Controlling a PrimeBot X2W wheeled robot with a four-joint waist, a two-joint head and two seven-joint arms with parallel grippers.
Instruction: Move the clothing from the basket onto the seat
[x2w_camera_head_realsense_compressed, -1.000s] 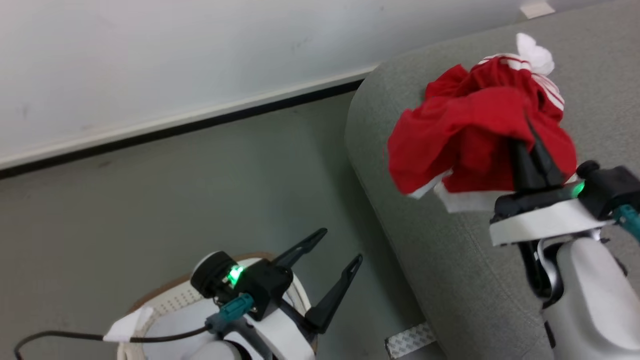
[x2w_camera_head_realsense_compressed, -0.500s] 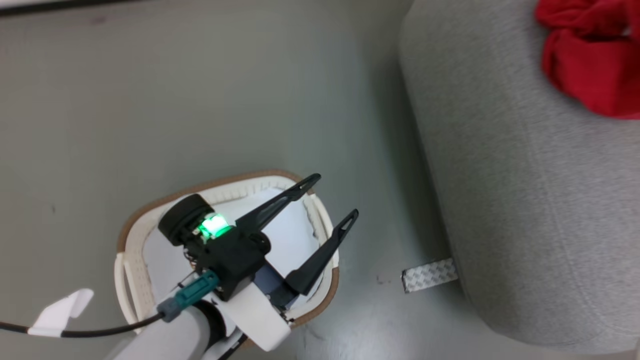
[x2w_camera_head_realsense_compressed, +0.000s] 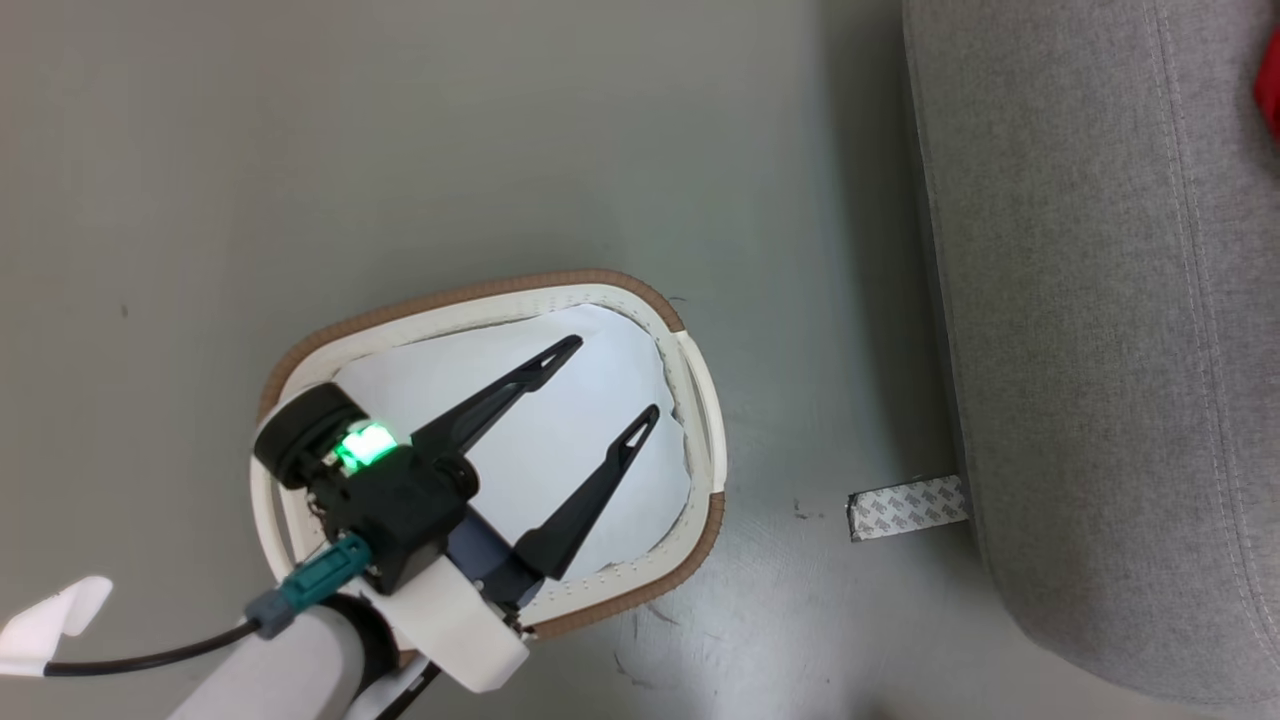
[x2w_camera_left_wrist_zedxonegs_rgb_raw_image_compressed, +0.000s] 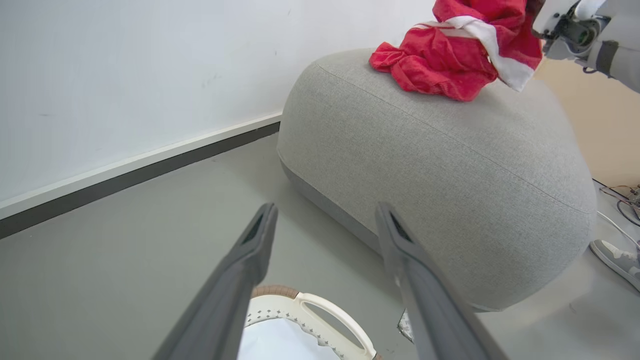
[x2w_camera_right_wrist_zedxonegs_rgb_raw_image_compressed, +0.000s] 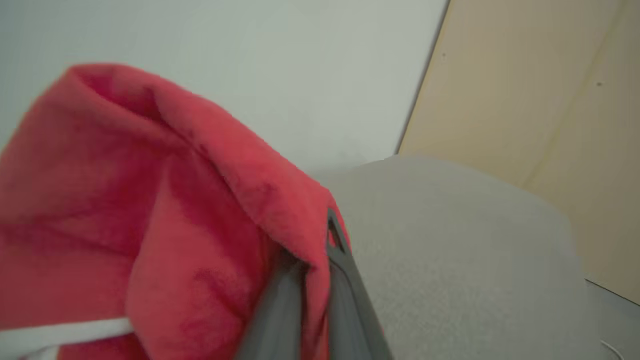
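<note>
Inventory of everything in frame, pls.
basket: one, cream-white with brown rim, on the floor beside the seat
pad: one, pale blue-white, inside the basket
seat: one, light grey, on the floor
clothing: one heap, red with white bands, on the seat top
tape strip: one, silver patterned, on the floor at the seat's base
shoe: one, grey, floor past the seat
left gripper: one, dark, jaws open, above the basket
right gripper: one, dark, jaws shut on the clothing
</note>
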